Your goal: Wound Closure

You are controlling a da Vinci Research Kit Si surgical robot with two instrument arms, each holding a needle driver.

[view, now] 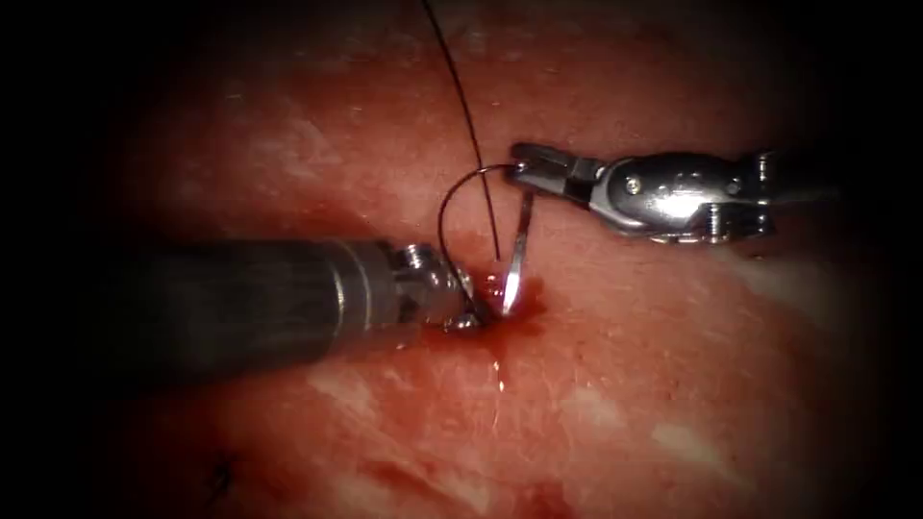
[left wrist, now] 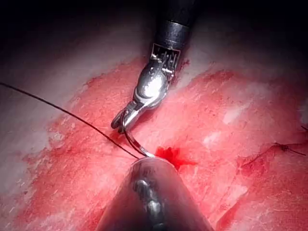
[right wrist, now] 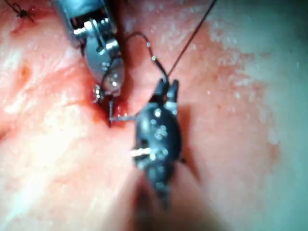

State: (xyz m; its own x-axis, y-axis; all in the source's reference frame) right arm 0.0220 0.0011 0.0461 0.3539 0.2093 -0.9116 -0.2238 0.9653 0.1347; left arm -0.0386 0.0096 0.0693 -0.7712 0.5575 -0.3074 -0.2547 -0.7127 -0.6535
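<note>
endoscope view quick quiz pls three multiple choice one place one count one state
1. The needle's lower end is: A at the red fluid beside the left tool; B on pale tissue far away; C in the air.
2. Tools in view: A one; B two; C three.
3. The right tool is: A open, empty; B shut on tissue; C shut on the needle's upper end.
A, its tip meets the red fluid; B, one from each side; C, its jaws clamp the needle. What the left tool holds is unclear.
</note>
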